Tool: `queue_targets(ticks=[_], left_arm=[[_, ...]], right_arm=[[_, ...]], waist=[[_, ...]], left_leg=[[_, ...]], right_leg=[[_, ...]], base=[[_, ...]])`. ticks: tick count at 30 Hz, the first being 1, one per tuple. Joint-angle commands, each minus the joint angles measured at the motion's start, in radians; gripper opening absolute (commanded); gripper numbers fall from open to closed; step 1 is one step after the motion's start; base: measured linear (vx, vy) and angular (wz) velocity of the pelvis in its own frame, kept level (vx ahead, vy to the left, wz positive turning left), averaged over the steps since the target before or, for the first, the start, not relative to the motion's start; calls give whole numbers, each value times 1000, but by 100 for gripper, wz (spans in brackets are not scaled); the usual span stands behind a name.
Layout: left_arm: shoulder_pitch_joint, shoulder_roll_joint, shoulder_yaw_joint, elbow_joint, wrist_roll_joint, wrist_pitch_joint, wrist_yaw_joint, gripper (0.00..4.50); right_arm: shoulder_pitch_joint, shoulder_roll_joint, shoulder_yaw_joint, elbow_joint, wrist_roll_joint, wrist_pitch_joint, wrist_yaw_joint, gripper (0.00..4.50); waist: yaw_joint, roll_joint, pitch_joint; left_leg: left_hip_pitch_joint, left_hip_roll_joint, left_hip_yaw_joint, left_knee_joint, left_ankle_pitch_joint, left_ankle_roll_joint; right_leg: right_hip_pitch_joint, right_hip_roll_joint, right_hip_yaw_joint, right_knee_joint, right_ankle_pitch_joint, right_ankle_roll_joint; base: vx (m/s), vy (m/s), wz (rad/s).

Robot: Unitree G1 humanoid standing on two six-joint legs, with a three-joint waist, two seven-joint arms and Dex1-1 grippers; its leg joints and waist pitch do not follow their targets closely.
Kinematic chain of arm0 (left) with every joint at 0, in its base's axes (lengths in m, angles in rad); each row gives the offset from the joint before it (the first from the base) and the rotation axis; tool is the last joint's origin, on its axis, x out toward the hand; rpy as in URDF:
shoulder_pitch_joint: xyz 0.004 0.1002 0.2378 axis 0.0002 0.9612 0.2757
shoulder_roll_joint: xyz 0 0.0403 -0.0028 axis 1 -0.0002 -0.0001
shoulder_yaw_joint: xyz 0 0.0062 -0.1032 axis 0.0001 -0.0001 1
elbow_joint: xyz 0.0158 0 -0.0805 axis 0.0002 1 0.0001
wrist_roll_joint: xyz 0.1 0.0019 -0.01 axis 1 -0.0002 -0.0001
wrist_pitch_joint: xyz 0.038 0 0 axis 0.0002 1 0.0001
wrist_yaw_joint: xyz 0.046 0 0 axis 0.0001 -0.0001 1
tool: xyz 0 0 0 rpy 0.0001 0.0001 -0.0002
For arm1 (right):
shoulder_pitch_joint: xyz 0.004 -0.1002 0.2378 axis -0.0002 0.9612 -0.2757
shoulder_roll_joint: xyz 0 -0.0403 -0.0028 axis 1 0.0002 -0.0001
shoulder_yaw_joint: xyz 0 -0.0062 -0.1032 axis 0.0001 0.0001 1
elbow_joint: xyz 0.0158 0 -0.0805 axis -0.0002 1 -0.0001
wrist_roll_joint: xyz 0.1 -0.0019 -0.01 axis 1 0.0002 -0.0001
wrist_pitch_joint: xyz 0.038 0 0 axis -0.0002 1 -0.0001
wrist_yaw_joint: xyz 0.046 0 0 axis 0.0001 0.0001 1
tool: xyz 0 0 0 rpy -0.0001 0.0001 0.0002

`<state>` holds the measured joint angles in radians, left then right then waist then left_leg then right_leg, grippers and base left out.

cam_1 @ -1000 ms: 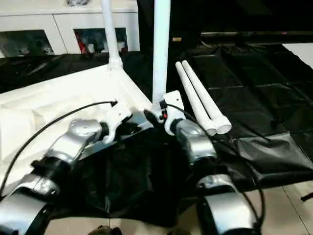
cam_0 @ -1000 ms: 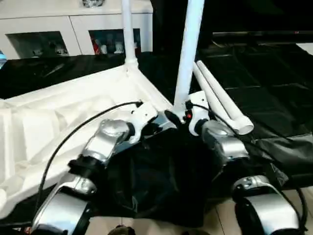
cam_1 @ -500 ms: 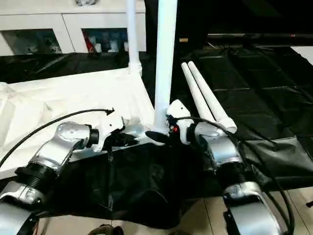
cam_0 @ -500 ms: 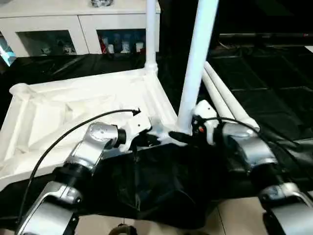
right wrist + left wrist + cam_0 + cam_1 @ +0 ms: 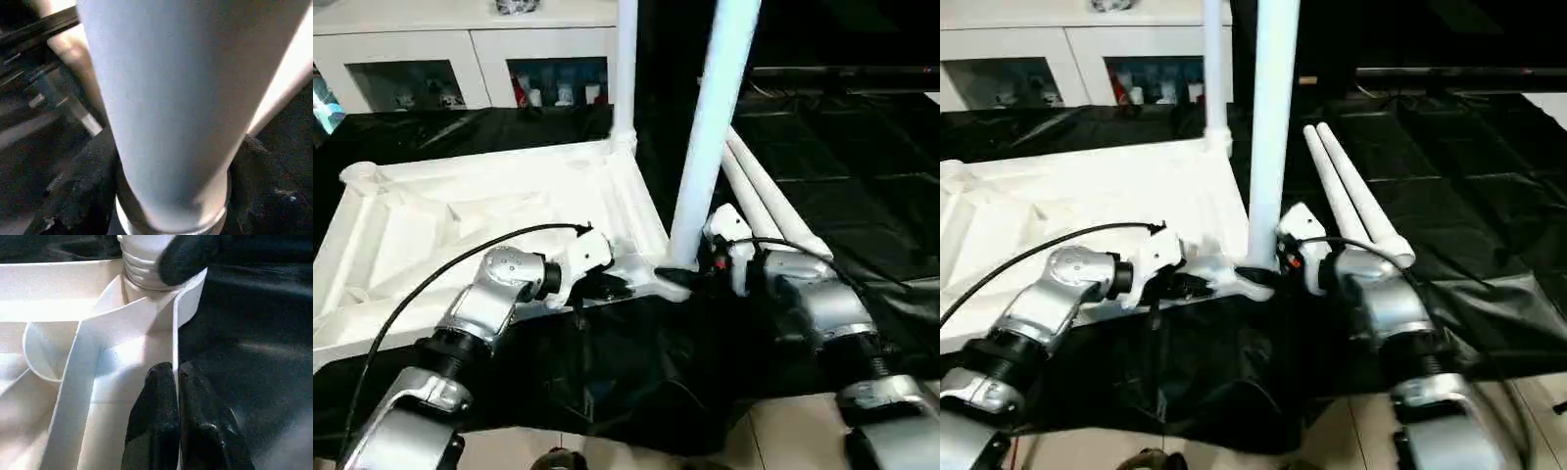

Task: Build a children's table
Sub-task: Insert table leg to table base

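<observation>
The tabletop (image 5: 460,211) lies underside up on black sheeting. The right gripper (image 5: 697,270) is closed around the base of an upright leg (image 5: 710,137), whose long axis stands vertical over the near corner socket (image 5: 146,271). The left gripper (image 5: 176,396) pinches the tabletop's rim just beside that socket, steadying it. Two spare legs (image 5: 1351,196) lie to the right.

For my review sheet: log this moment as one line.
left hand: pinching tabletop rim | right hand: around near-corner leg at its base | far-corner leg: upright | two spare legs: lying
</observation>
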<state>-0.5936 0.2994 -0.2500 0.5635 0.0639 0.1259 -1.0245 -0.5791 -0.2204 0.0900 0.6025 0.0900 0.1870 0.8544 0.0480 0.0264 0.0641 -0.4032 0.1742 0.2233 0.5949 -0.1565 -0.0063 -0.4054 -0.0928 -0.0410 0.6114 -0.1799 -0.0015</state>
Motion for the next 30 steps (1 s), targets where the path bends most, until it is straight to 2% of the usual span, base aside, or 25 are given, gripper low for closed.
queue_targets(ticks=[1,2,3,4,6,8,11,12,14,18,19,20,21,24,30], left_arm=[[-43,-59,14,-6,-23,-8,74,0],[-63,-75,16,22,-13,1,113,0],[-92,-100,24,58,-1,19,173,0],[-107,-114,30,76,2,29,204,0],[-162,-166,55,139,5,52,311,0],[-185,-187,61,163,5,50,349,0],[-198,-204,62,176,10,31,358,0],[-198,-205,62,177,10,28,356,0],[-194,-208,56,174,9,12,335,0],[-158,-186,31,148,-2,-30,259,0],[-149,-179,25,142,-4,-33,244,0],[-127,-160,11,121,-8,-50,200,0],[-122,-156,7,116,-9,-54,190,0],[-95,-126,2,93,-10,-60,139,0],[-55,-73,-14,48,-24,-93,35,0]], right_arm=[[-23,54,8,33,4,1,-89,267],[-38,85,-12,69,2,-3,-169,267],[-56,123,-37,113,6,-3,-265,266],[-66,144,-49,136,7,-2,-316,266],[-101,217,-82,209,8,-21,-486,266],[-120,256,-94,241,9,-36,-537,266],[-135,286,-82,267,-20,-69,-552,266],[-136,288,-80,269,-23,-73,-549,301],[-140,296,-75,271,-30,-92,-517,336],[-150,272,-77,269,-13,-110,-462,348],[-150,264,-75,266,-12,-114,-446,368],[-146,232,-59,250,-22,-122,-406,380],[-145,224,-54,246,-25,-125,-396,390],[-121,158,-16,195,-36,-118,-268,390],[-60,41,49,87,-51,-115,-44,390]], waist=[[-9,-9,-74],[-9,-9,-74],[-17,-10,-73],[-22,-9,-72],[-25,-6,-73],[-22,-7,-75],[-18,-7,-77],[-18,-7,-78],[-17,-12,-79],[-15,-11,-79],[-16,-10,-78],[-16,-11,-78],[-19,-11,-77],[-16,-11,-78],[-7,-10,-79]], left_leg=[[41,56,-42,-74,-329,-26],[41,56,-42,-74,-329,-26],[44,53,-40,-73,-339,-33],[43,51,-44,-74,-350,-40],[48,52,-44,-75,-367,-54],[47,52,-44,-74,-365,-50],[40,51,-41,-73,-328,-22],[39,50,-39,-71,-311,-12],[35,51,-38,-70,-285,6],[33,52,-39,-69,-273,27],[34,53,-39,-70,-275,26],[34,53,-39,-70,-276,26],[29,54,-40,-71,-277,28],[34,55,-38,-69,-281,31],[32,58,-35,-67,-244,47]], right_leg=[[25,-57,35,-86,-339,-209],[25,-57,35,-86,-339,-209],[19,-55,37,-88,-350,-206],[20,-56,36,-90,-371,-201],[13,-55,36,-93,-369,-194],[17,-57,36,-94,-355,-194],[23,-56,36,-90,-289,-200],[26,-56,36,-89,-267,-203],[30,-55,36,-85,-232,-212],[34,-58,34,-84,-236,-217],[33,-57,35,-83,-241,-218],[33,-57,35,-84,-242,-219],[37,-57,33,-81,-239,-221],[36,-55,33,-83,-236,-223],[38,-53,32,-72,-176,-244]], base=[[0,0,0],[0,0,0],[0,0,0],[0,0,0],[0,0,0],[0,0,0],[0,0,0],[0,0,0],[0,0,0],[0,0,0],[0,0,0],[0,0,0],[0,0,0],[0,0,0],[0,0,0]])
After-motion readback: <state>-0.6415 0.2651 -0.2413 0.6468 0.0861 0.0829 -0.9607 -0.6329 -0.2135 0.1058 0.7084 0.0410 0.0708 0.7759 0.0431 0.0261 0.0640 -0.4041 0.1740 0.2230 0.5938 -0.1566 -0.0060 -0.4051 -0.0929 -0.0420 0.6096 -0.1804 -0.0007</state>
